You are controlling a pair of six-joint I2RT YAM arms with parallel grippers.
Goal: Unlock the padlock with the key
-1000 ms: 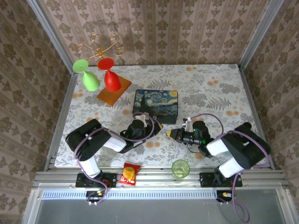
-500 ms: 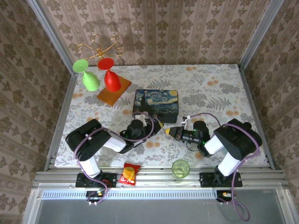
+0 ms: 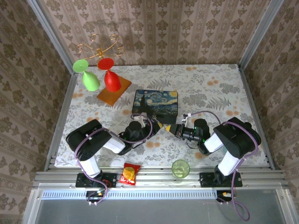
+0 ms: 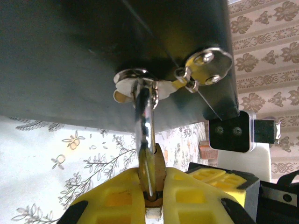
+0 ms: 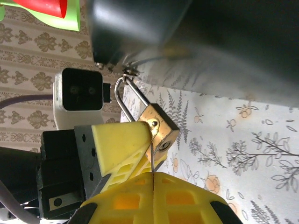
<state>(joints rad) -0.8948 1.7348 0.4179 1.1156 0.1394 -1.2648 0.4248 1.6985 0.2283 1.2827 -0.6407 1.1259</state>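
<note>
2 pinched claws: left claw on the padlock, right claw on a mostly hidden key.

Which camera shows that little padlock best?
The right wrist view: the padlock shows brass body and silver shackle plainly. The left wrist view shows mostly the shackle, its body pinched in the left tool. From above it's too small.
</note>
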